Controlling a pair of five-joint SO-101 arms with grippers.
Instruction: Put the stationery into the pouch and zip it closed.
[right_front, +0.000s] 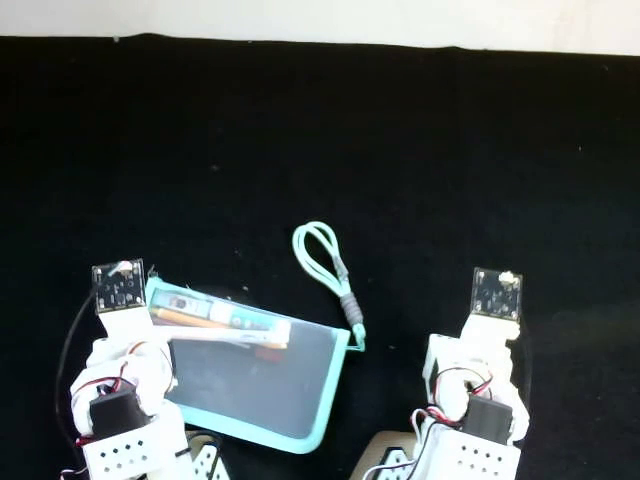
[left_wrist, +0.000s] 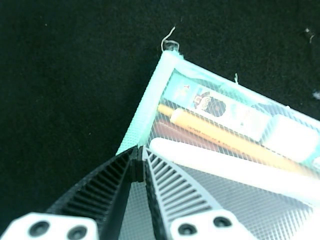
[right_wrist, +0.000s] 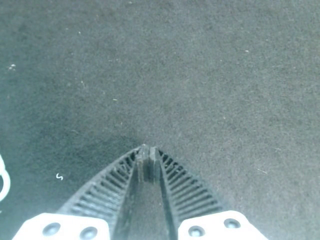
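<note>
- The pouch (right_front: 250, 385) lies at the near left of the black surface (right_front: 400, 150), with the stationery (right_front: 225, 318) inside along its far edge.
- The left claw (left_wrist: 138, 152) is pressed together at the pouch's teal side edge; whether it grips fabric cannot be told.
- The right claw (right_wrist: 147, 152) is pressed together over bare surface, well apart from the pouch.
- The cord loop (right_front: 320, 255) trails from the pouch's right corner, between the arms.

High view overhead; wrist views close, seemingly downward (left shares pouch (right_front: 260, 385)).
</note>
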